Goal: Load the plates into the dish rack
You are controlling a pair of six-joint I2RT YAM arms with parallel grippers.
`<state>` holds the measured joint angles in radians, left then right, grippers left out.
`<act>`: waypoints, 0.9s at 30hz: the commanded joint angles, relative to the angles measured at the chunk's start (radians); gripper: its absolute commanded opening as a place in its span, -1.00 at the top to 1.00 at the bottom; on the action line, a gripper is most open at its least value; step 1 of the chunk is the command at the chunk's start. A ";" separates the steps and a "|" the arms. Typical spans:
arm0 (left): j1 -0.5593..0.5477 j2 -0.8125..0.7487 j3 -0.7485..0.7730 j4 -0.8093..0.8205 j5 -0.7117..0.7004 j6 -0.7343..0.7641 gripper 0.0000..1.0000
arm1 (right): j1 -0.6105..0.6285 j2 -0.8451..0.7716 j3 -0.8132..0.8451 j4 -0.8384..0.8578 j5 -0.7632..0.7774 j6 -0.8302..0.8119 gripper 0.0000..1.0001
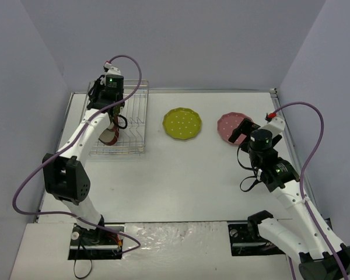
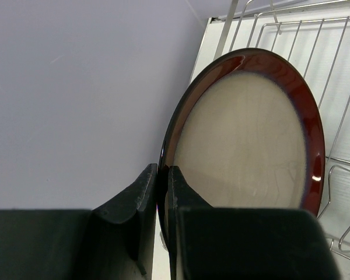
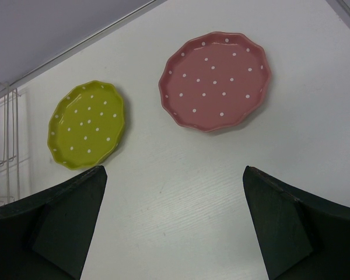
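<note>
L jaws clamp red-rim plate (image 2: 245, 140) upright at dish rack (image 1: 134, 125) for slotting; R jaws open nr pink plate (image 3: 214, 80).

White arm links (image 1: 81, 131) carry black joints (image 1: 67, 179), purple cables (image 1: 125, 56) and green lights (image 1: 111, 80).

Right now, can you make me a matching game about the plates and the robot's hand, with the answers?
Things:
1. red-rimmed plate
2. yellow-green plate
3. pink plate
4. right gripper

Places or states:
A. open, above the table
B. pinched at its rim by the left gripper, at the dish rack
C. lying flat, nearer the rack
D. lying flat, farther from the rack

Pairs: 1-B, 2-C, 3-D, 4-A.
</note>
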<state>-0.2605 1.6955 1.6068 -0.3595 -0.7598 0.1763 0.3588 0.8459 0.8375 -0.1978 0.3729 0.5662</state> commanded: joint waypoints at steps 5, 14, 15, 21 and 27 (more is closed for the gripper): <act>0.004 -0.073 -0.008 0.114 -0.141 0.101 1.00 | -0.004 -0.014 -0.003 0.058 0.000 0.014 -1.00; 0.000 -0.061 -0.006 0.108 -0.152 0.098 1.00 | -0.003 -0.013 -0.006 0.060 0.000 0.011 -1.00; 0.000 -0.060 -0.007 0.108 -0.155 0.098 1.00 | -0.003 -0.011 -0.007 0.060 -0.001 0.012 -1.00; 0.001 -0.054 -0.019 0.135 -0.178 0.110 1.00 | -0.003 -0.005 -0.005 0.060 -0.002 0.015 -1.00; 0.003 -0.060 -0.042 0.177 -0.199 0.140 1.00 | -0.003 -0.002 -0.005 0.063 -0.003 0.015 -1.00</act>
<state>-0.2749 1.6932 1.5555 -0.2611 -0.8216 0.2357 0.3588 0.8396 0.8314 -0.1974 0.3645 0.5758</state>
